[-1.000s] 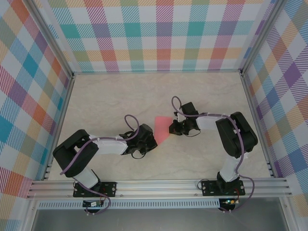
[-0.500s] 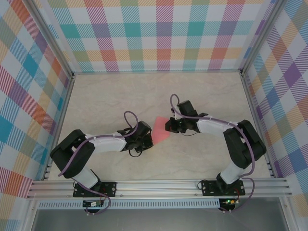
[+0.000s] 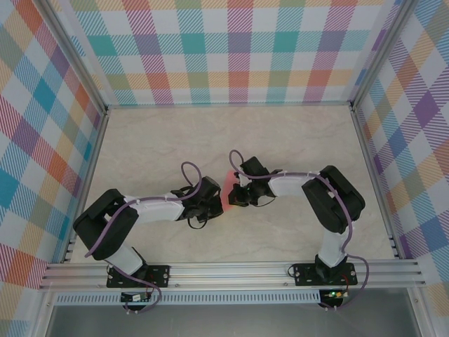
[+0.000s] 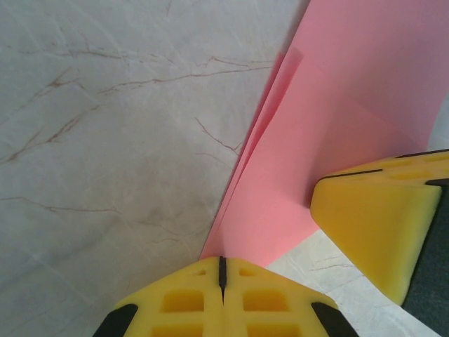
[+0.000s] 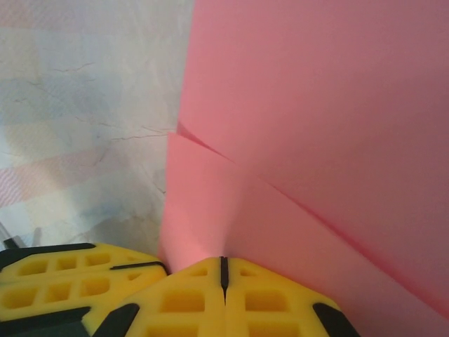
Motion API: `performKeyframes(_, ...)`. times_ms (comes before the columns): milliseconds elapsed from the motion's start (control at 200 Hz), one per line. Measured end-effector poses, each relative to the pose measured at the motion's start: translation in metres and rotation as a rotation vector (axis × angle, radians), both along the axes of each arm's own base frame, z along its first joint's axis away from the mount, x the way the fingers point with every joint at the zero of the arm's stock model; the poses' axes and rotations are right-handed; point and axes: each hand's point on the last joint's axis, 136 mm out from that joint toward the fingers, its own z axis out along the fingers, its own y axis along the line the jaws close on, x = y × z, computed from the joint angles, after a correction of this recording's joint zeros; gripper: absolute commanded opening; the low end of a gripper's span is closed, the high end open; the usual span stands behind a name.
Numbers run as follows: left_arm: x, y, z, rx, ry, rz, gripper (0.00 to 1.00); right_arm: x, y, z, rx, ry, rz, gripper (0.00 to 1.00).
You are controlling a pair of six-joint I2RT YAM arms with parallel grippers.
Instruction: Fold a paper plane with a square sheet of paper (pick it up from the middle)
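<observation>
Your right gripper (image 5: 223, 270) has swung left to your left gripper (image 4: 222, 270), both closed against the part-folded square sheet of paper (image 4: 337, 105); most folds seemingly remain.

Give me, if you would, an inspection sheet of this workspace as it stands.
Surface: pale marbled table, flat.
Job's things: pink paper, folded into layers, between the two arms.
Clutter: nothing seen.
Grippers: left gripper and right gripper, fingers shut, tips at the paper's edges; whether they pinch it is unclear.
Cables: purple cables looped along each arm.
Surroundings: checked walls, aluminium frame.
</observation>
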Motion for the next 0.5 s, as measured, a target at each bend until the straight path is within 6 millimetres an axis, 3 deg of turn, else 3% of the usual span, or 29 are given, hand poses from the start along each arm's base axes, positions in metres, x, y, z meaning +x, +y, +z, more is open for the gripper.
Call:
performKeyframes(185,0.000,0.000,0.000,-0.002,0.000,-0.001,0.00,0.014,-0.021,-0.003,0.003,-0.006,-0.037,0.00)
performKeyframes(345,-0.001,0.000,0.000,-0.013,-0.007,-0.005,0.00,0.042,-0.066,0.000,-0.007,-0.015,-0.164,0.00)
performKeyframes(420,-0.001,0.000,0.001,-0.013,-0.008,-0.007,0.00,0.054,-0.083,0.005,-0.027,-0.038,-0.214,0.00)
performKeyframes(500,-0.002,0.001,0.002,-0.008,-0.008,-0.014,0.00,0.055,-0.086,0.019,-0.022,-0.064,-0.223,0.00)
